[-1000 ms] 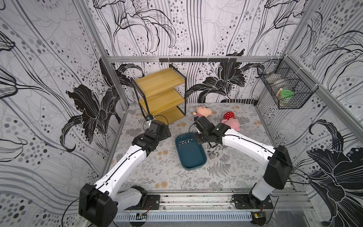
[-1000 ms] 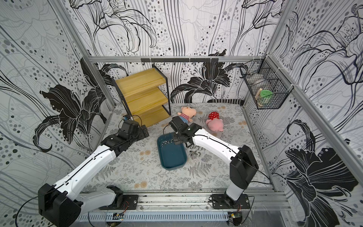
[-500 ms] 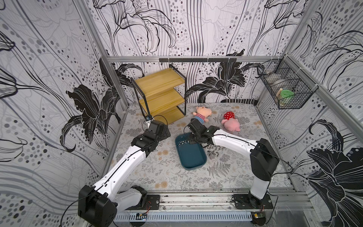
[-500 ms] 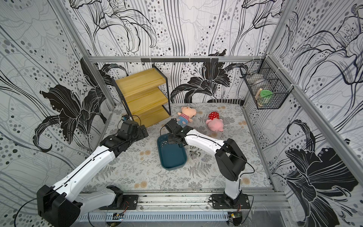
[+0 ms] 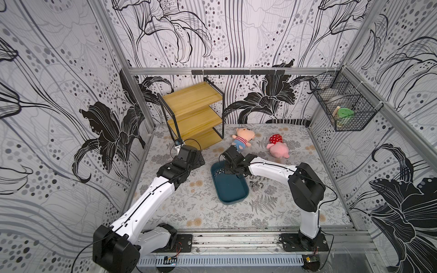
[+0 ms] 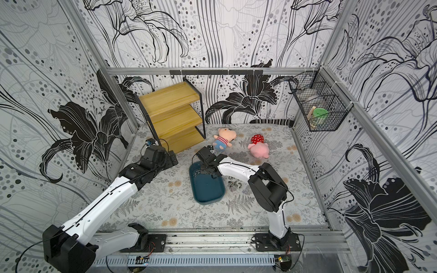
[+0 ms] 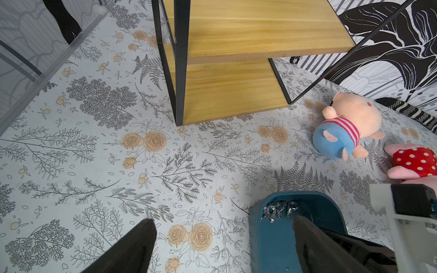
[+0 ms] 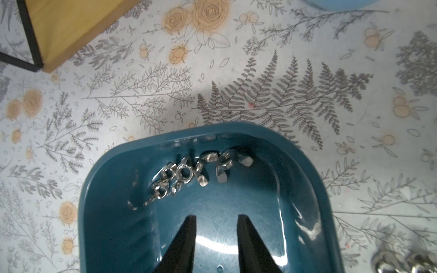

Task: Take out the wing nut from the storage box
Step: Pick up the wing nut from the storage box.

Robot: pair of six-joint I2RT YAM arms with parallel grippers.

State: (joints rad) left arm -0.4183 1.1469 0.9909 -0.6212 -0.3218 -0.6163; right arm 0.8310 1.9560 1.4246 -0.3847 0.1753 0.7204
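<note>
**Clerk:** Item one, a shallow dark teal-blue plastic storage box (image 5: 230, 189) with rounded corners and a raised rim. Location?

**Checker:** It is laid flat on the floral-printed counter (image 8: 260, 71), between the two arms. A cluster of small silver metal wing nuts (image 8: 182, 173) is lodged inside it, against the end wall towards the back of the cell.

**Clerk:** Hands?

**Checker:** The right hand (image 8: 216, 216) is held over the box floor. Its jaws are parted narrowly with nothing between them, and the tips are pointed at the cluster but apart from it. The left hand (image 7: 223, 223) is spread wide and empty, above the counter near the box's far corner.

**Clerk:** Step to be entered?

**Checker:** It is judged to be the approach for a pick, as no nut is gripped. A short advance and descent is judged to be called for next. One nut at the edge of the pile is to be singled out, closed upon, and lifted clear over the rim.

**Clerk:** Not made out?

**Checker:** The count of nuts cannot be given, since they overlap and are mirrored in the glossy wall. In both top views the right fingertips are hidden under the wrist. The height of the tips above the box floor cannot be told. Further bright metal pieces (image 5: 256, 184) are noted on the counter just beside the box. They are blurred and cut off in the right wrist view and are taken, unconfirmed, for wing nuts.
</note>
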